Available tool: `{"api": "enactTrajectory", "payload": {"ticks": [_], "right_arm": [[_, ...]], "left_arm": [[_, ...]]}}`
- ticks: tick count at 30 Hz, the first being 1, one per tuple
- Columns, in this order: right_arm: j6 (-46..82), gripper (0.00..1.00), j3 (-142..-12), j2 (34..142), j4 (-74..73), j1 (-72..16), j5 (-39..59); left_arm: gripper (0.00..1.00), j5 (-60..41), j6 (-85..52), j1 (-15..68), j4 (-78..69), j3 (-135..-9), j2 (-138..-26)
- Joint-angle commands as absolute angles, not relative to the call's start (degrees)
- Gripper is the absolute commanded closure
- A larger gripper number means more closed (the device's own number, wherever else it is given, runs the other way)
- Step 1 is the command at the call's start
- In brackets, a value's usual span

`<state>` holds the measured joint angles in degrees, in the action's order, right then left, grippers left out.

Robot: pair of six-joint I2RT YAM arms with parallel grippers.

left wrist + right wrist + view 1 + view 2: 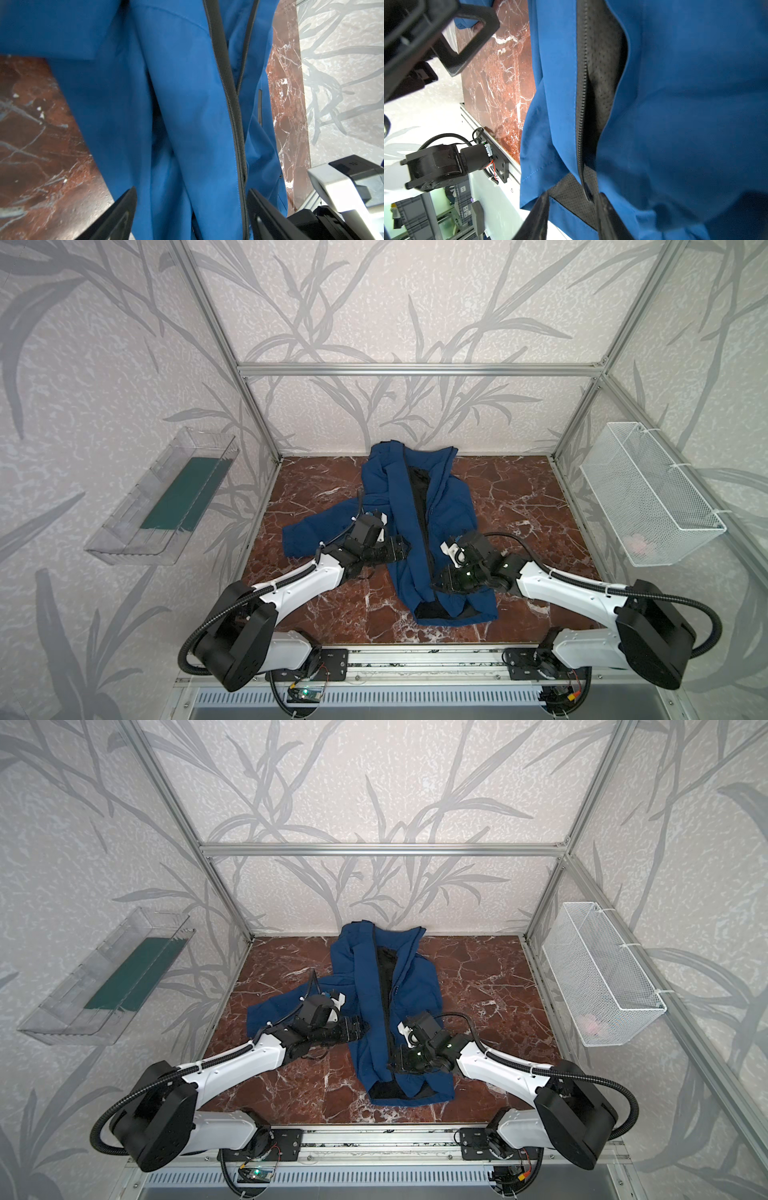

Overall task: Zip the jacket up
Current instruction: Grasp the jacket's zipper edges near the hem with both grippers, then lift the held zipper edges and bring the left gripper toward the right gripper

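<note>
Both arms stretch from their bases toward the jacket (419, 497), forearms low and angled inward from opposite sides of it. The left hand (400, 549) lies at the jacket's front panel on its own side, about mid-length, and points across it. Its fingers (124, 207) are spread wide over the cloth. The right hand (437, 585) sits nearer the jacket's hem. Its fingers (605, 209) stand closer together, straddling the front edge there. Whether they pinch it is unclear.

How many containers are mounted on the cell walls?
2. A clear plastic tray on the left wall and a white mesh basket on the right wall, seen in both top views. None look hidden.
</note>
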<state>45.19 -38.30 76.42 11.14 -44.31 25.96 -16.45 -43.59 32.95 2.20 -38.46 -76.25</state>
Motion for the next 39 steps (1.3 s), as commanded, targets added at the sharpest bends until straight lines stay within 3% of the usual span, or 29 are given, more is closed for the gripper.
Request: {"api": "enactTrajectory", "payload": {"ticks": [1,13,15,17,18,26,30,32,39], "right_arm": [[44.30,0.62,-40.15,77.88,9.89,-44.75,26.56],[44.96,0.76,-40.60,82.01,5.96,-44.69,27.75],[44.91,0.82,-40.78,82.44,5.74,-44.67,28.13],[44.94,0.98,-40.74,82.06,5.97,-44.65,27.92],[45.04,1.00,-40.90,81.63,6.61,-44.70,27.79],[51.68,1.00,-41.13,75.38,-3.06,-45.00,32.80],[54.40,1.00,-42.27,76.44,-10.59,-44.87,33.49],[55.71,1.00,-42.77,78.05,-15.87,-44.74,34.66],[56.59,1.00,-44.91,82.96,-23.67,-44.15,35.71]], "left_arm": [[0.15,-16.77,-45.28,33.03,2.03,-37.88,-74.58],[0.15,-19.92,-49.55,32.96,5.07,-40.04,-72.05],[0.15,-19.72,-49.65,32.99,6.41,-40.08,-70.97],[0.15,-19.33,-50.61,32.98,7.27,-39.69,-69.79],[0.15,-19.14,-51.69,32.96,7.46,-39.32,-69.03],[0.15,-24.19,-66.95,34.19,-1.01,-36.45,-58.71],[0.15,-22.08,-73.00,34.20,2.41,-37.85,-53.09],[0.04,-20.51,-75.63,34.57,1.37,-37.17,-50.07],[0.03,-17.68,-80.11,37.53,7.05,-33.73,-40.94]]}}
